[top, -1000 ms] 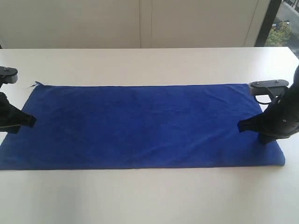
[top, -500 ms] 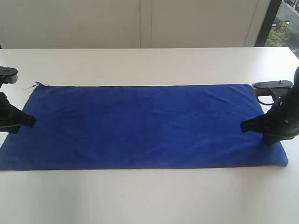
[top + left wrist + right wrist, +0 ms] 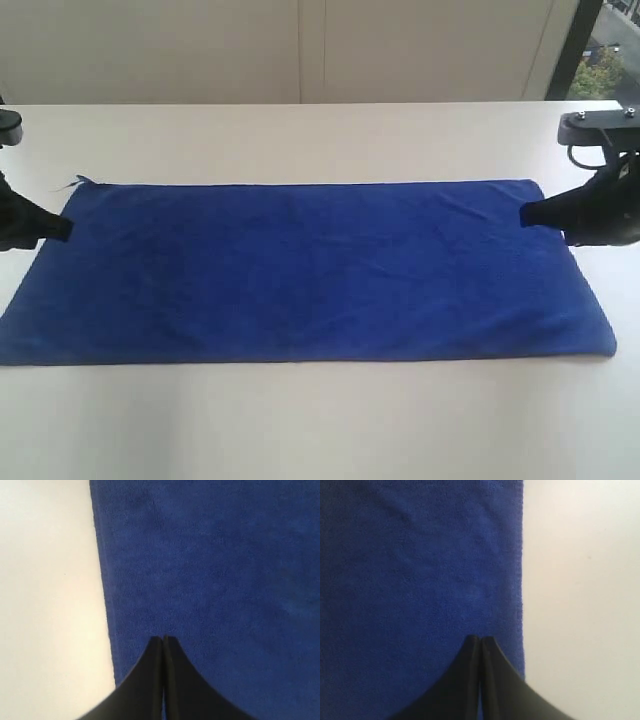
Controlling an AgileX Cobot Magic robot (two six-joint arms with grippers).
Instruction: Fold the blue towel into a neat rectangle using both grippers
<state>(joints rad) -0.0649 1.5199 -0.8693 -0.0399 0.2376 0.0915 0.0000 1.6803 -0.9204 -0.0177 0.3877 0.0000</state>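
Left: black pincer-fingered left gripper point(image 3: 62, 228), jaws pinched together on nothing, tip just inside left short hem of deep royal-blue rectangular fabric towel point(image 3: 300, 270).
Middle: towel spread flat at full length on white table point(image 3: 320, 430); no fold visible.
Right: matching black right gripper point(image 3: 527, 213), clenched empty, tip just inside right short hem, toward far corner.
Progress, judged: very start. No corner grasped, every fold left to do.

The towel point(image 3: 300, 270) is deep royal blue, plain all over. The desk point(image 3: 320, 420) is off-white, plain. L tool point(image 3: 62, 228) & R tool point(image 3: 527, 213) are black. The wall point(image 3: 200, 50), top of frame, is cream.
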